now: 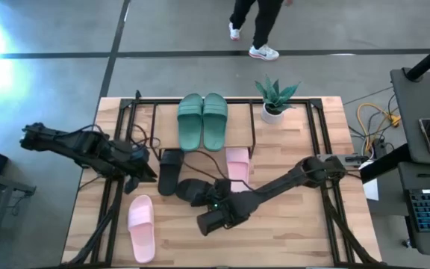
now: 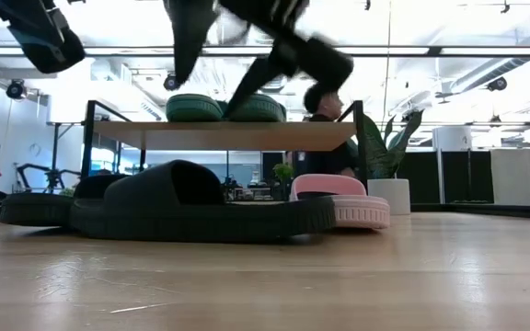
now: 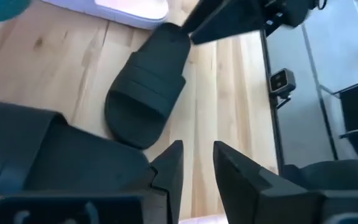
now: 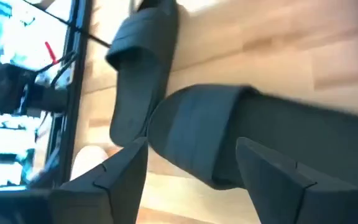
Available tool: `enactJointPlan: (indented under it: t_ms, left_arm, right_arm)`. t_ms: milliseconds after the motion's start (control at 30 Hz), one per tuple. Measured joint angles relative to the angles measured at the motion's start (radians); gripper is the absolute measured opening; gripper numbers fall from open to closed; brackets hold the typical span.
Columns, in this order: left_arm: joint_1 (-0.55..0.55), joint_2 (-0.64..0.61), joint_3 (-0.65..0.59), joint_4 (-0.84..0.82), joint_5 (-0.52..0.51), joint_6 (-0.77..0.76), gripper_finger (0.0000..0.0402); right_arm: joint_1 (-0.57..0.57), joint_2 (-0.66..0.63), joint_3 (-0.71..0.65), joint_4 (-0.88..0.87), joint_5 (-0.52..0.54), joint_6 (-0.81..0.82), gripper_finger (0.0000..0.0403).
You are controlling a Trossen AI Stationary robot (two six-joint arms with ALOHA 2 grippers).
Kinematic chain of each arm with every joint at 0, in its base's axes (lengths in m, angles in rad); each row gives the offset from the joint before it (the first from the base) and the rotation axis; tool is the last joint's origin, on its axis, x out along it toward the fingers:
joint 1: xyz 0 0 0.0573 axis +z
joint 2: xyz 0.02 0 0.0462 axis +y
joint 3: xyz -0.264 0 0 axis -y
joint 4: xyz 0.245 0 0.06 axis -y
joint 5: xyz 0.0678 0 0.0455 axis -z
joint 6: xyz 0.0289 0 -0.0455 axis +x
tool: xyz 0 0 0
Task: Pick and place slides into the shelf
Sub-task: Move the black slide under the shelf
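The green pair (image 1: 202, 121) lies on the shelf's top board (image 2: 219, 136). One black slide (image 1: 187, 187) lies flat on the table in front of the shelf, and it also shows in the low view (image 2: 201, 210). My right gripper (image 4: 194, 168) is open and hangs above it, one finger on either side of its strap (image 4: 197, 121). The other black slide (image 1: 170, 168) lies to its left. My left gripper (image 3: 199, 165) hovers beside that slide, slightly open and empty. One pink slide (image 1: 237, 163) lies at the shelf's right end, and another (image 1: 140, 228) lies near the front left.
A small potted plant (image 1: 275, 101) stands to the right of the shelf at the table's far edge. A person (image 1: 256, 26) walks on the floor beyond the table. Bare wood (image 1: 290, 232) lies at the front right.
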State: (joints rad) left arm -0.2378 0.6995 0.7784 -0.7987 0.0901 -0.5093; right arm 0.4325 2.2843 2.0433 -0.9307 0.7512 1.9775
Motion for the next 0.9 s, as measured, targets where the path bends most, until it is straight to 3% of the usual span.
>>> enactJointPlan:
  t_ms: [133, 267, 400, 567, 700, 900]
  left_arm:
    - [-0.081, 0.088, 0.0, 0.034, -0.078, -0.011, 0.0046]
    - [-0.171, 0.198, 0.001, 0.082, -0.161, -0.063, 0.0015]
    - [-0.247, 0.301, 0.007, 0.118, -0.244, -0.158, 0.0002]
    - [-0.296, 0.406, 0.006, 0.185, -0.266, -0.3, 0.0]
    - [-0.31, 0.483, 0.006, 0.262, -0.274, -0.381, 0.0]
    - [-0.341, 0.585, 0.007, 0.402, -0.271, -0.471, 0.0]
  right_arm:
    - [0.014, -0.032, 0.065, -0.157, -0.044, -0.087, 0.0238]
    - [0.033, -0.053, 0.101, -0.353, -0.148, -0.085, 0.0203]
    - [0.063, -0.056, 0.082, -0.405, -0.187, -0.029, 0.0132]
    - [0.08, -0.059, 0.042, -0.4, -0.263, 0.022, 0.0025]
    - [0.075, -0.059, -0.012, -0.401, -0.302, 0.053, 0.0013]
    - [0.045, -0.062, -0.087, -0.392, -0.331, -0.031, 0.0009]
